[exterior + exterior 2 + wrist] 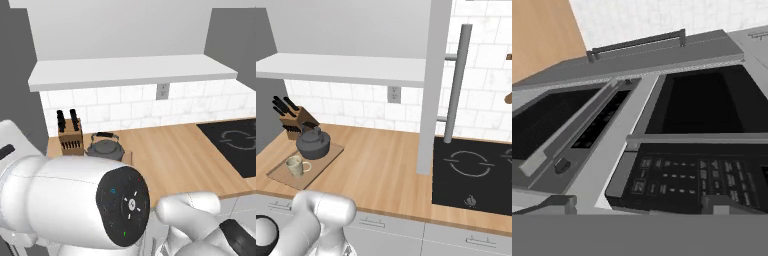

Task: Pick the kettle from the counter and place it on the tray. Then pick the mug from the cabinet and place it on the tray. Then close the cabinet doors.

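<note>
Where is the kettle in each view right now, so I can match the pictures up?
Left base view: kettle at left centre on the counter, just right of the knife block.
Right base view: kettle at far left, on the tray, behind the mug.
Hand view: I cannot find it there.
Shared landmark: the knife block.

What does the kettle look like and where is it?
The kettle is squat, round and dark grey, like cast iron, with a lid knob and an arched black handle standing up. It sits upright on the far end of the wooden tray, just in front of the knife block. The mug stands beside it on the same tray, nearer the counter's front edge.
</note>
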Available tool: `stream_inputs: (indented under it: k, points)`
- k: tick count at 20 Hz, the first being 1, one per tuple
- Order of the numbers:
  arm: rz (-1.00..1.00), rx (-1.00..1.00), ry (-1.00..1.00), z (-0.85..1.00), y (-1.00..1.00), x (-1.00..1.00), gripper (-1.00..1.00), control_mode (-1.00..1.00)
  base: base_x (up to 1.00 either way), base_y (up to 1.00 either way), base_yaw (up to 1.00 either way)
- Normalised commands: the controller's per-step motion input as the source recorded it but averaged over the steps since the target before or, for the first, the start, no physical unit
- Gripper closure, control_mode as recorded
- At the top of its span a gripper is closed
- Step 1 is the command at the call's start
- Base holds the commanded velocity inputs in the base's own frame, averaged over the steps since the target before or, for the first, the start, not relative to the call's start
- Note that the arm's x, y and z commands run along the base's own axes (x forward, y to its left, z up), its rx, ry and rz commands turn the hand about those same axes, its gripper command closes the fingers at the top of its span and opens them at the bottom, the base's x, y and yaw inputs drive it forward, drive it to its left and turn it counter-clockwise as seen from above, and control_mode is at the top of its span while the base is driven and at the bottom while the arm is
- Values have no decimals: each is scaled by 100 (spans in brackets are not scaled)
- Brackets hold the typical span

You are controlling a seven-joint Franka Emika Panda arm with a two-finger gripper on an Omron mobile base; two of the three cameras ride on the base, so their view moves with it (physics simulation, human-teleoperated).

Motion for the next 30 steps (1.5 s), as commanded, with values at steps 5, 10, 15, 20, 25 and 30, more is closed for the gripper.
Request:
stream_inputs:
  k: [5,10,15,20,25,30]
  points:
    - [-18,0,0,0,56,55,-100,-100,0,0,0]
    - [-9,0,0,-8,42,60,-100,-100,0,0,0]
    - [0,0,0,-19,28,38,-100,-100,0,0,0]
    - [0,2,0,-19,8,55,-100,-100,0,0,0]
    - [0,6,4,-1,-9,33,-100,-100,0,0,0]
    - [-6,1,1,-3,-25,19,-100,-100,0,0,0]
